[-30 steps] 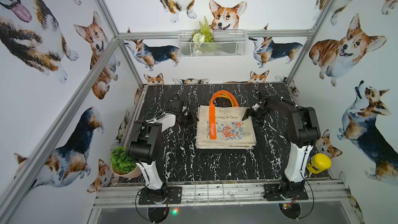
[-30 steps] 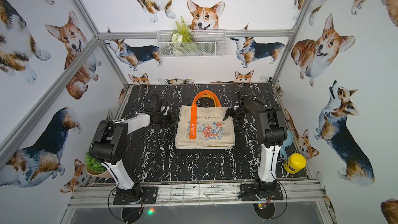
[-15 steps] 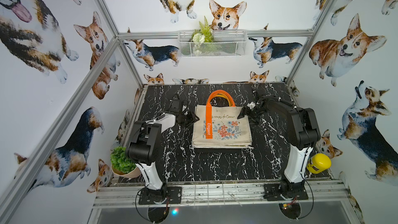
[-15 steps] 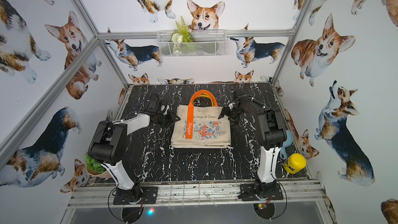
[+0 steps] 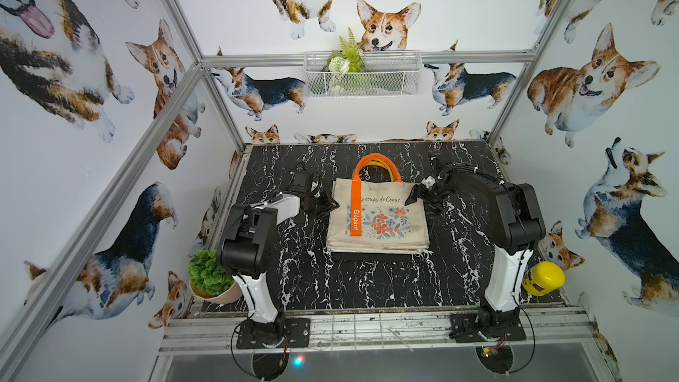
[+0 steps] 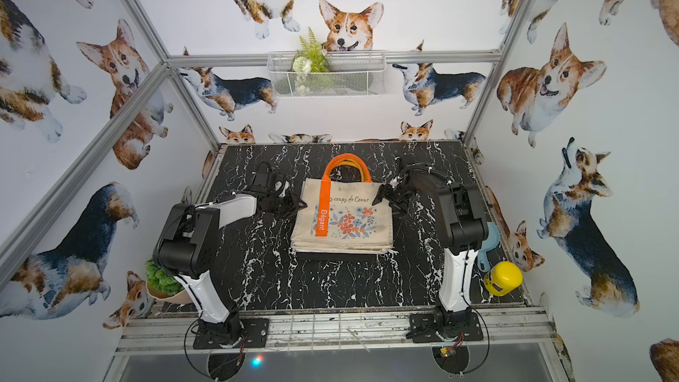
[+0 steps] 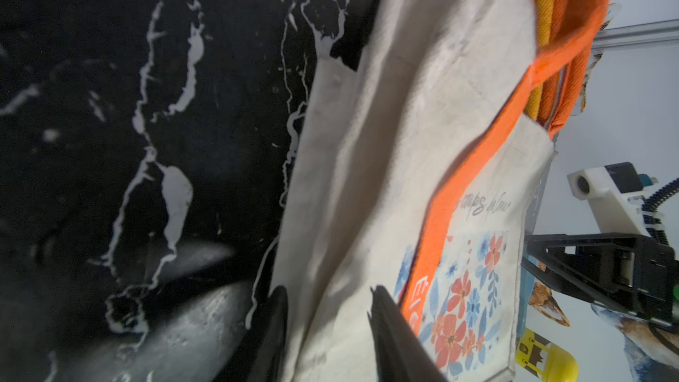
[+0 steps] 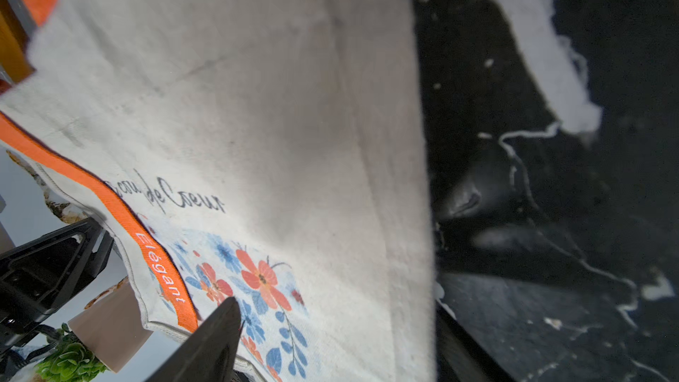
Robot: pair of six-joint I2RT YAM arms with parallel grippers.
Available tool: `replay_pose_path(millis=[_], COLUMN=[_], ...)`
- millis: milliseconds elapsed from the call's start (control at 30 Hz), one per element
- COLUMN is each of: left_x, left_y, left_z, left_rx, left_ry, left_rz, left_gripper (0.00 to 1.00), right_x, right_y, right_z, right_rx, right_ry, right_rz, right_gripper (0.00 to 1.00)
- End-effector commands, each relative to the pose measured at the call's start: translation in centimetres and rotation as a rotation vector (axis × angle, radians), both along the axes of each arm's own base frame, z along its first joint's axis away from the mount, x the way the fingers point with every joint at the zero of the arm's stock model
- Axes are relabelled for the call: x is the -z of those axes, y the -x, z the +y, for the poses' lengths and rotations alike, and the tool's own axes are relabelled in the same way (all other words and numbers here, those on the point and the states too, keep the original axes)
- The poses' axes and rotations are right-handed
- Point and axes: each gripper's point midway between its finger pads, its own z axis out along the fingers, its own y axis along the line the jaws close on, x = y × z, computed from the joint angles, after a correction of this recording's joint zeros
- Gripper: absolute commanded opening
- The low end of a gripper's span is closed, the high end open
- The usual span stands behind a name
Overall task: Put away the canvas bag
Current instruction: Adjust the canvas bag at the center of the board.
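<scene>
Editor: Handling notes, left to right, please.

Photographer: Left gripper (image 5: 330, 204), centre-left of the frame, has its jaws either side of the canvas bag's (image 5: 382, 214) left edge, one under and one over. Whether they pinch the cloth I cannot tell. The bag lies flat in the middle of the black marble surface (image 5: 367, 288), printed face up, orange handles (image 5: 374, 163) toward the top of the frame. Right gripper (image 5: 413, 197), centre-right, has its jaws wide apart across the bag's right edge.

Editor: How will it handle?

Photographer: Light and limp, I'd judge. Soft canvas will sag if raised by one side. It is not fragile, and the weave looks rough enough not to slip. The two side edges, or the handles, look like the sound places to hold.

Editor: Counts?

Photographer: One printed face shows; the layered edges along its lower side could be folds or more bags. Two grippers. One potted plant (image 5: 207, 273) lower left, one wire basket (image 5: 362, 75) upper centre, one yellow jar (image 5: 543, 277) lower right.
</scene>
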Motion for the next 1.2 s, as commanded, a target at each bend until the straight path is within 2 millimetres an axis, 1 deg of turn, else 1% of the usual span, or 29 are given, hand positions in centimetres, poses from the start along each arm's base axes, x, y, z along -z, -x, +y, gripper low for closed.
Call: replay_pose_path(millis=[0, 67, 100, 200, 300, 367, 467, 500, 600, 767, 900, 967, 1000, 1033, 1100, 1133, 1167], left_x=[-1.5, -1.9, -2.1, -2.7, -3.4, -4.0, -4.9, -5.2, -6.0, -7.3, -7.9, -7.9, -7.9, -7.8, -7.4, -7.1, -6.9], left_y=[-0.5, -0.6, -0.6, -0.6, -0.7, -0.7, -0.8, -0.8, -0.8, -0.9, -0.9, -0.8, -0.8, -0.7, -0.4, -0.3, -0.2], left_z=[-0.7, -0.8, -0.9, -1.0, -1.1, -1.1, -1.1, -1.1, -1.0, -0.3, 0.3, 0.4, 0.4, 0.5, 0.6, 0.6, 0.6], left_rx=[0.016, 0.027, 0.031, 0.039, 0.041, 0.042, 0.044, 0.045, 0.044, 0.032, 0.024, 0.026, 0.026, 0.028, 0.030, 0.030, 0.032], left_ry=[0.043, 0.047, 0.049, 0.052, 0.058, 0.061, 0.064, 0.065, 0.066, 0.069, 0.077, 0.079, 0.079, 0.077, 0.076, 0.074, 0.075], left_rz=[-0.046, -0.053, -0.055, -0.061, -0.072, -0.082, -0.094, -0.097, -0.110, -0.130, -0.138, -0.137, -0.134, -0.131, -0.123, -0.117, -0.112], left_gripper=[0.20, 0.05, 0.00, 0.00, 0.00, 0.00, 0.00, 0.00, 0.00, 0.00, 0.00, 0.00, 0.02, 0.11, 0.19, 0.21, 0.22], right_x=[-0.3, -0.3, -0.4, -0.8, -1.8, -2.6, -3.2, -3.4, -3.9, -4.6, -4.9, -5.1, -5.1, -5.1, -5.2, -5.1, -5.1], right_y=[0.2, 0.2, 0.3, 0.3, 0.1, 0.0, 0.0, -0.1, -0.1, -0.2, -0.2, -0.2, -0.3, -0.4, -0.4, -0.5, -0.5], right_z=[0.6, 0.6, 0.7, 0.7, 0.7, 0.7, 0.7, 0.7, 0.8, 1.1, 1.4, 1.6, 1.7, 1.8, 1.9, 1.9, 2.0], right_rx=[-0.008, -0.006, -0.006, -0.002, 0.005, 0.007, 0.010, 0.011, 0.016, 0.020, 0.020, 0.019, 0.022, 0.023, 0.025, 0.026, 0.025], right_ry=[-0.032, -0.034, -0.036, -0.043, -0.046, -0.045, -0.050, -0.050, -0.058, -0.072, -0.078, -0.085, -0.090, -0.093, -0.096, -0.096, -0.096], right_rz=[0.008, 0.009, 0.009, 0.003, -0.016, -0.029, -0.034, -0.037, -0.042, -0.050, -0.055, -0.053, -0.052, -0.052, -0.052, -0.050, -0.049], right_gripper=[0.77, 0.75, 0.74, 0.70, 0.60, 0.47, 0.35, 0.33, 0.32, 0.28, 0.27, 0.22, 0.20, 0.20, 0.20, 0.20, 0.20])
